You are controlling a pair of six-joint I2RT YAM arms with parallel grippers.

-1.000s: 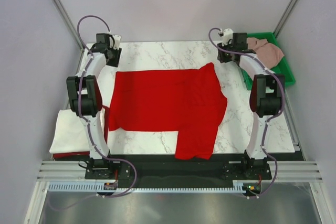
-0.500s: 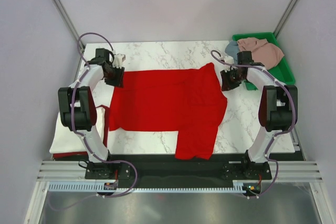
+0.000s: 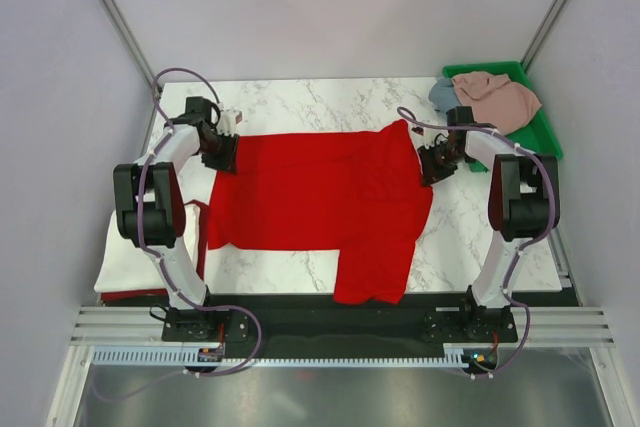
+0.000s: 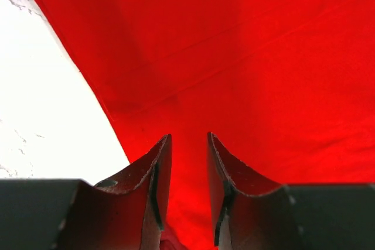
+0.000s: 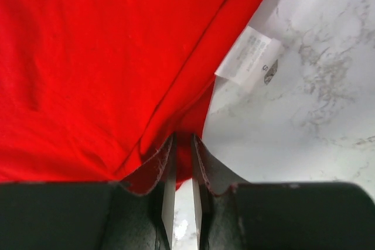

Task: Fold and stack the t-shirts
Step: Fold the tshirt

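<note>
I've got the large bright red cloth t-shirt (image 3: 315,197) lying spread flat across the middle of the white marble-pattern table (image 3: 300,102), one sleeve hanging toward the near edge. My left gripper (image 3: 222,154) is down on the shirt's far left corner. In the left wrist view its jaws stand partway apart with red cloth filling the gap between the fingertips (image 4: 188,139); I can't tell if it has any real hold. My right gripper (image 3: 430,167) sits at the shirt's far right edge. In the right wrist view it (image 5: 182,139) is almost fully closed, only a thin slit left, with the red hem between the tips. A small white fabric care label (image 5: 249,55) sticks out from the hem just beside it, on bare marble. The green plastic tray (image 3: 540,132) at the far right corner holds a crumpled pale pink shirt (image 3: 500,97), with a grey-blue shirt (image 3: 441,95) bunched at its left end. A folded white shirt (image 3: 130,247) lies on the table's near left corner, behind my left arm.
</note>
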